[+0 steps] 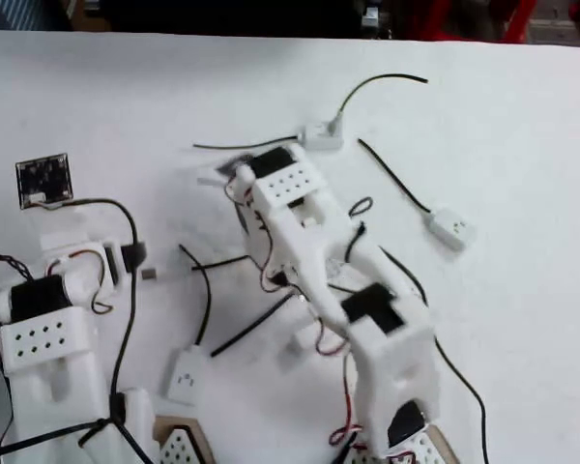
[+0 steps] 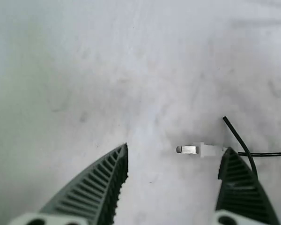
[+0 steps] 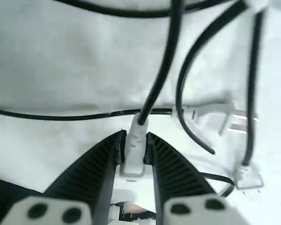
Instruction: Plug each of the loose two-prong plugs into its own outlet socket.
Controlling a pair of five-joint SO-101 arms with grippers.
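We see the left gripper (image 2: 177, 148) wide open, empty, loose plug (image 2: 203, 150) beneath, right gripper (image 3: 135, 137) clamping a white plug (image 3: 132, 161).

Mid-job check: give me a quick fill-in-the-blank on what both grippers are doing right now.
1. The left gripper is over the table with its jaws ___.
2. A loose plug lies on the table between its fingers, trailing a ___ cord.
3. The right gripper is ___ on a white plug.

Missing words: open; black; shut.
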